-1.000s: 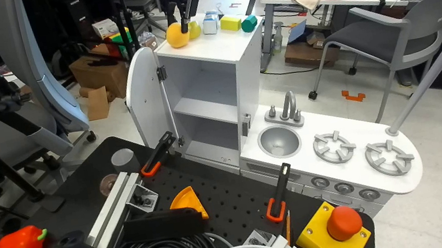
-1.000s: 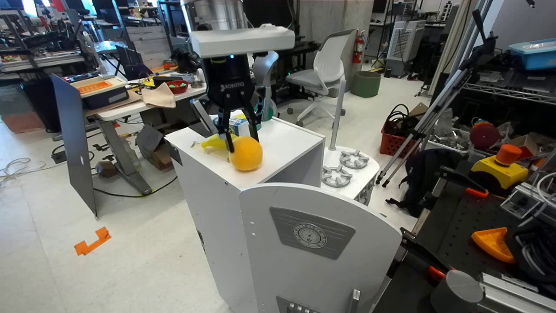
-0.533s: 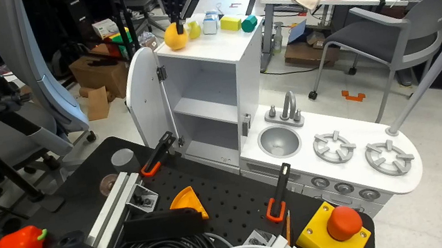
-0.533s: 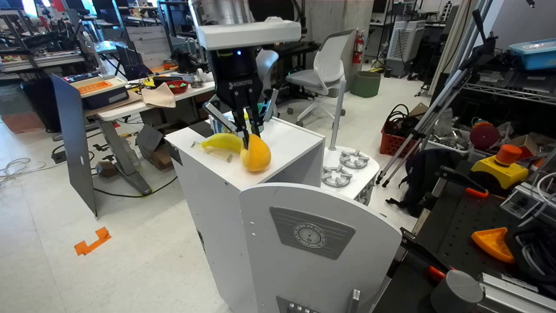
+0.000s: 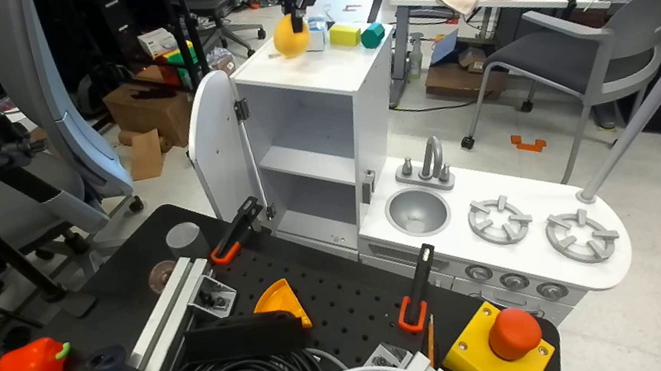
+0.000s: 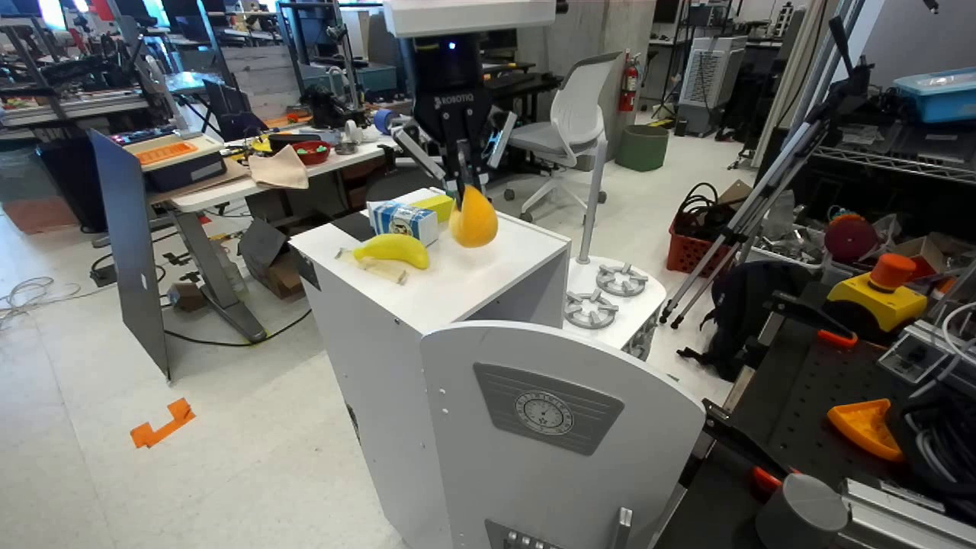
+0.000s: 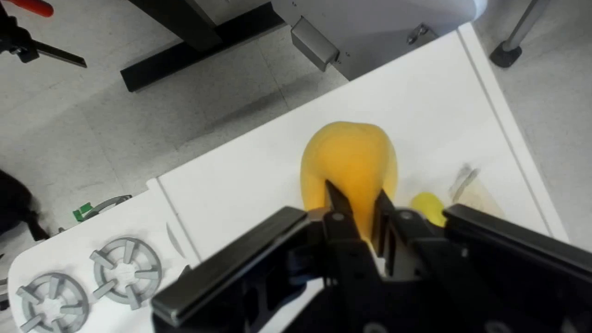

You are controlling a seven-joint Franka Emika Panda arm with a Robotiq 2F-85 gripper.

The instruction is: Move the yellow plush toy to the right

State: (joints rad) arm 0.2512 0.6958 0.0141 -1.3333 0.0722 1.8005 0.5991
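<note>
The yellow plush toy is a round orange-yellow ball, seen in both exterior views (image 5: pixel 289 38) (image 6: pixel 476 223) and in the wrist view (image 7: pixel 347 150). My gripper (image 7: pixel 354 187) is shut on it; the two black fingers pinch its upper part and squeeze it into a teardrop shape. In an exterior view the gripper (image 6: pixel 469 183) holds the toy a little above the white cabinet top (image 6: pixel 503 248), with a faint shadow below it. The toy's far side between the fingers is hidden.
On the cabinet top are a yellow banana (image 6: pixel 393 249), a blue-and-white carton (image 6: pixel 404 221), a yellow-green block (image 5: pixel 345 35) and a teal hexagonal piece (image 5: pixel 373 35). The cabinet door (image 5: pixel 221 143) stands open. A lower toy counter with a sink (image 5: pixel 418 211) and burners adjoins it.
The gripper closed from spread fingers around the toy to a pinch on it. It has since lifted the toy off the cabinet top and carried it toward the carton and block.
</note>
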